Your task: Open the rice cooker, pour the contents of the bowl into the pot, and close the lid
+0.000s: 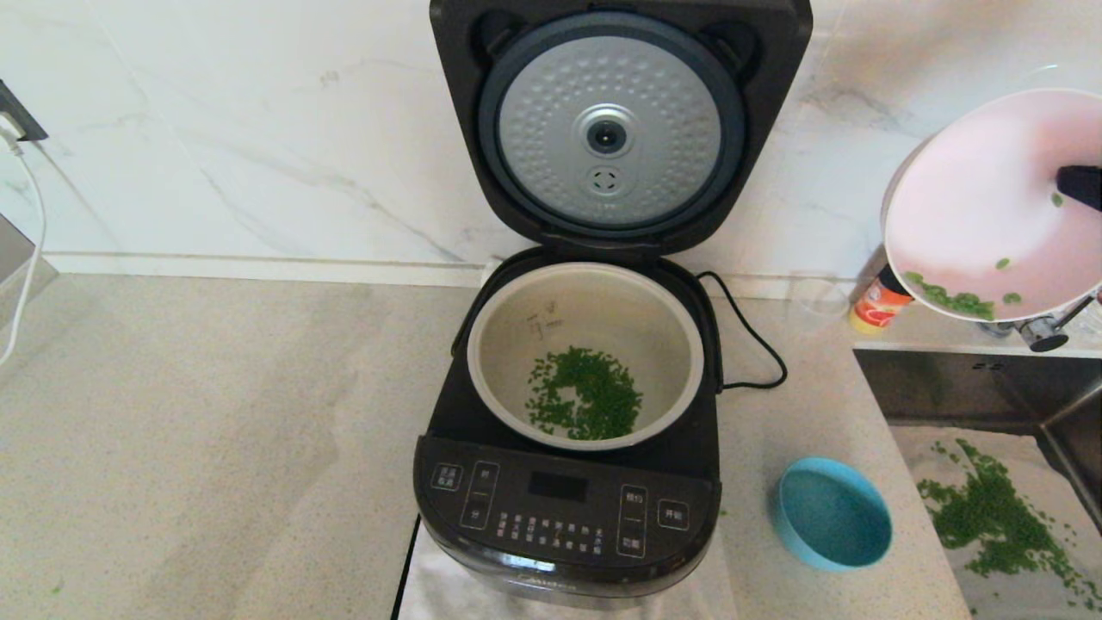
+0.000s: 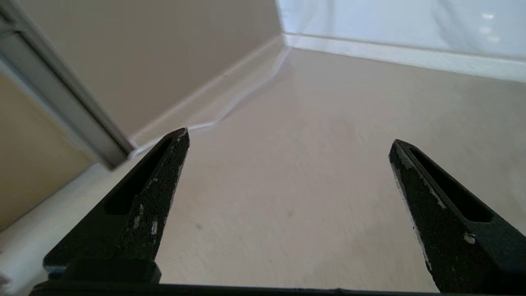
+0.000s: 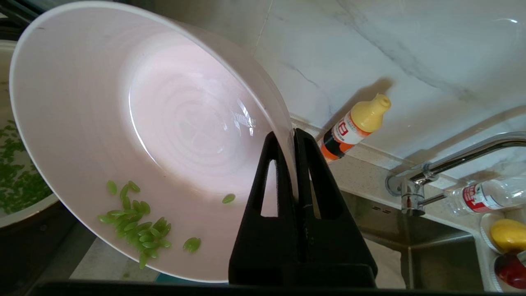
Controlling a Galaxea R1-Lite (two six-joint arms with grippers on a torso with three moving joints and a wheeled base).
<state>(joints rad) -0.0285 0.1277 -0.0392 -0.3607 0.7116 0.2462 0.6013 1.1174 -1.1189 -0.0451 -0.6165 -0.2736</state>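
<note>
Head view puts the rice cooker [image 1: 568, 525] nearest to me, its control panel facing me on the speckled countertop [image 1: 215, 448]. Just to its right on the counter sits a blue bowl [image 1: 832, 513], and beyond the counter's right edge I see a sink [image 1: 990, 405] with loose green bits scattered in its basin. Inside the cooker, the pot [image 1: 585, 297] is uncovered and a patch of green grains [image 1: 585, 393] lies on its floor. Behind it the lid [image 1: 609, 129] stands upright on its hinge, dimpled silver disc facing me. Off to the right, raised above the sink's edge and well apart from the cooker, my right gripper [image 3: 292, 137] pinches the rim of the pink bowl [image 1: 981, 198], one finger inside and one outside the wall. I hold that bowl steeply tilted, its inside turned toward the cooker, and a small cluster of green grains clings near its low rim. A yellow-capped bottle [image 1: 878, 306] stands by the marble wall just behind it, next to a faucet [image 3: 452, 160]. My left gripper [image 2: 287, 142] hangs spread wide over bare countertop, holding nothing.
</note>
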